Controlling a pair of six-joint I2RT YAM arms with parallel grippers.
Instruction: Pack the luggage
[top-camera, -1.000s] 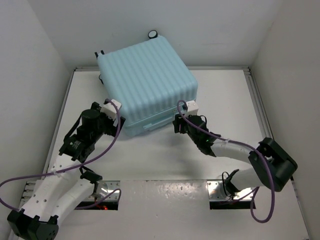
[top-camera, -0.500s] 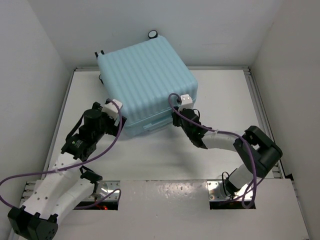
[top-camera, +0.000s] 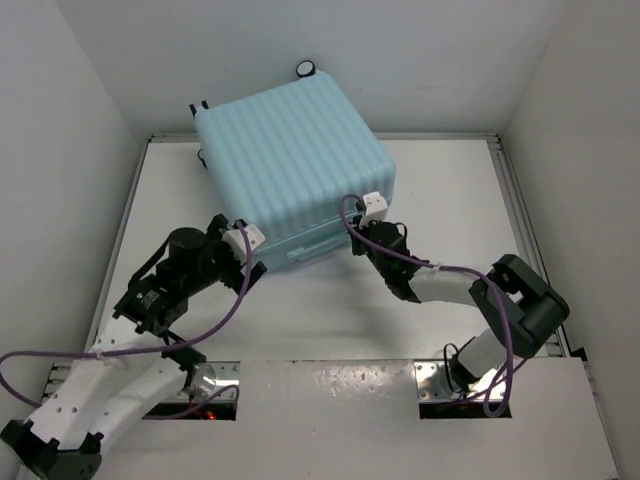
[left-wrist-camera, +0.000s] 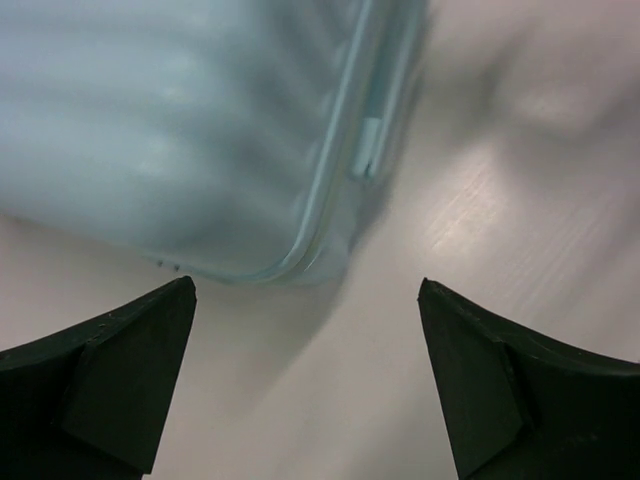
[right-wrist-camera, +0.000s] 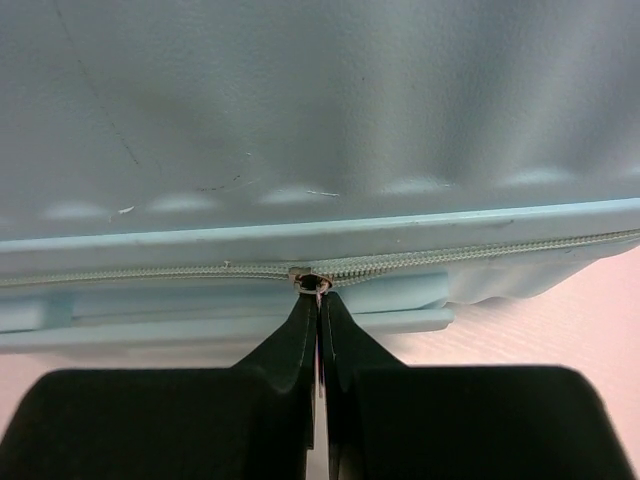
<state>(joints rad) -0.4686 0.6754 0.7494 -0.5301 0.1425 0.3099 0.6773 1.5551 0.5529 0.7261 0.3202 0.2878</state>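
Here the luggage (top-camera: 290, 165) lies closed, ribbed shell up, at the far middle of the desk (top-camera: 450, 190). The right jaws are pinched together on the zipper pull (right-wrist-camera: 312, 283) along its near-right edge. The left jaws stand spread wide, holding nothing, just off its near-left corner.

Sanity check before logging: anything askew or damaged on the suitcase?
Minor only. The luggage lies skewed to the table edges and shows fine scratches above the zipper pull pinched by the right gripper. Nothing spilled.
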